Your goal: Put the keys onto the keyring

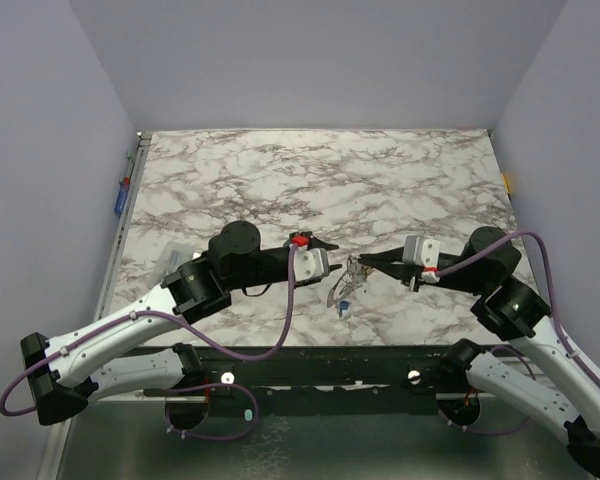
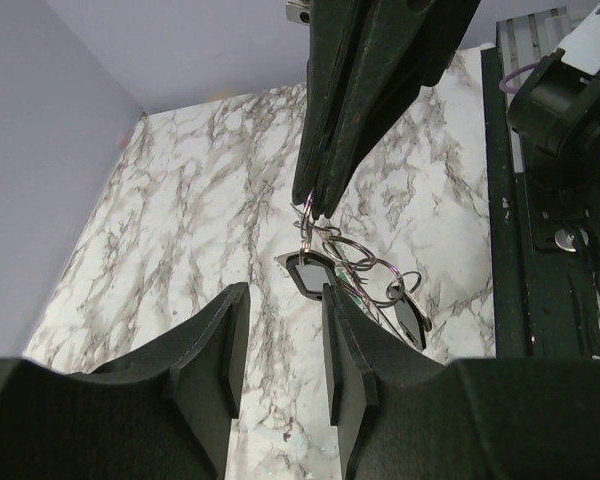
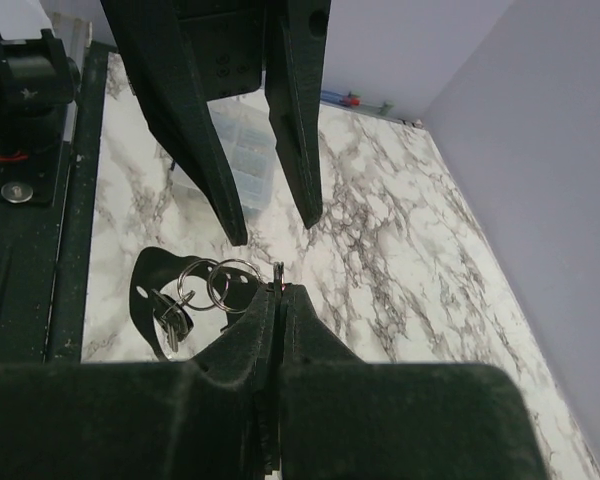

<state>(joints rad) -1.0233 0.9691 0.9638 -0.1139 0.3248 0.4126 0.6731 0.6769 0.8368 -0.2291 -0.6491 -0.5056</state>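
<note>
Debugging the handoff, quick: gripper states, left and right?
Left gripper: open, holding nothing.
Right gripper: shut on keyring, keys hanging below.

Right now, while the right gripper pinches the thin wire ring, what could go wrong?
The right gripper holds the thin silvery wire keyring only at its fingertips; it may slip, dropping the dark-headed keys. The open left gripper is close; closing in, it could knock the hanging bunch.
</note>
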